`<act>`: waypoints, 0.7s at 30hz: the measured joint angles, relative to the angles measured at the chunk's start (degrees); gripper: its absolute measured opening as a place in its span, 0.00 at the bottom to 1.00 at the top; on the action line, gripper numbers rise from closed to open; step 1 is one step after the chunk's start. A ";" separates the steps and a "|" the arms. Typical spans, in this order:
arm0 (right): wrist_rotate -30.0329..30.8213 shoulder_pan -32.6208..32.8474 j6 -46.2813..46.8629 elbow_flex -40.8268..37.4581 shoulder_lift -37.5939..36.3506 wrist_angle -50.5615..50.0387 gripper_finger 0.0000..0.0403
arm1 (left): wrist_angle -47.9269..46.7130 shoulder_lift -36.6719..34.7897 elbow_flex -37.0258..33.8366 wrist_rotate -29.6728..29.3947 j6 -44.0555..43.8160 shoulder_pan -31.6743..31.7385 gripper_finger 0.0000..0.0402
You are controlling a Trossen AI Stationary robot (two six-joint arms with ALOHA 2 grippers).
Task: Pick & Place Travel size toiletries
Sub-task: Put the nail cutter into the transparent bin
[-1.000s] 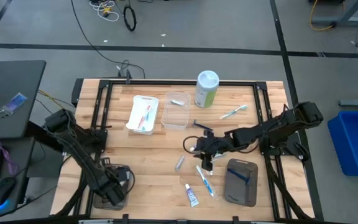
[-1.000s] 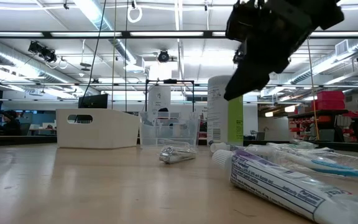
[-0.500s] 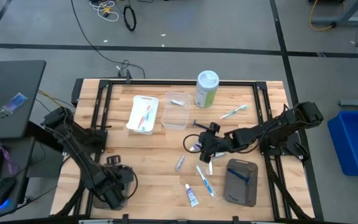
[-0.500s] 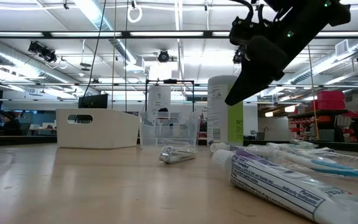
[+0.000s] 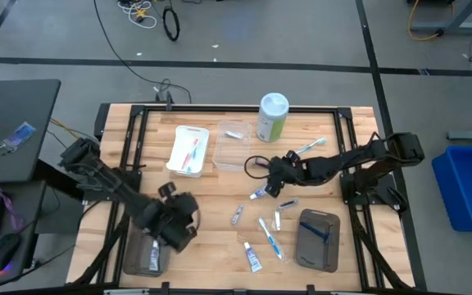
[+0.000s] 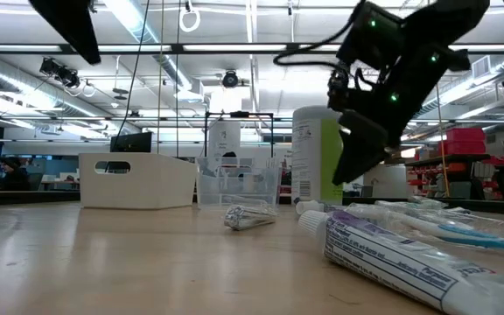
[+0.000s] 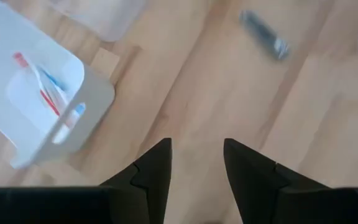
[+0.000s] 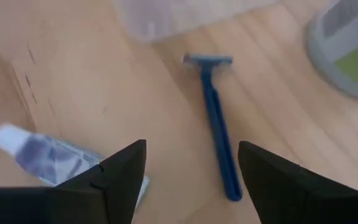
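Note:
My right gripper [image 5: 270, 182] [image 8: 191, 171] hangs open just above the table's middle. A dark blue razor [image 8: 219, 134] lies flat beyond its fingertips, and a small white tube [image 8: 39, 155] [image 5: 258, 193] lies beside one finger. My left gripper [image 5: 177, 223] [image 7: 196, 155] stands open and empty above the near-left part of the table. It looks toward the white tray [image 7: 36, 93] [image 5: 188, 151] holding toothbrushes. A silvery tube [image 5: 236, 215], a toothbrush [image 5: 270, 237] and a white-capped tube [image 5: 253, 257] lie loose near the front.
A green-and-white canister [image 5: 273, 117] and a clear tray [image 5: 232, 146] stand at the far side. Beside them lies a toothbrush [image 5: 308, 148]. Grey trays sit near the front right [image 5: 319, 238] and front left [image 5: 149, 255]. Bare wood lies between the arms.
My right gripper has moved toward the far edge and sunk lower, turning and opening wide, and now hangs over the razor. My left gripper has risen from the front-left grey tray and swung toward the table's middle, turning as it went.

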 joint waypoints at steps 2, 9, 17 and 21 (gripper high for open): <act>-1.37 -1.01 -2.41 -1.30 0.02 2.48 0.64 | 0.04 -0.40 -0.04 3.71 7.71 3.09 0.38; -2.60 -4.21 -11.89 -2.96 0.04 10.55 0.60 | 0.68 -2.52 -0.07 10.57 32.82 15.63 0.38; -11.74 -9.31 -16.39 -2.98 0.04 16.66 0.64 | 8.84 -8.40 -1.27 14.08 49.60 30.38 0.38; -11.91 -9.97 -18.27 -2.98 0.04 16.71 0.64 | 23.17 -10.11 -7.23 21.99 50.27 34.95 0.38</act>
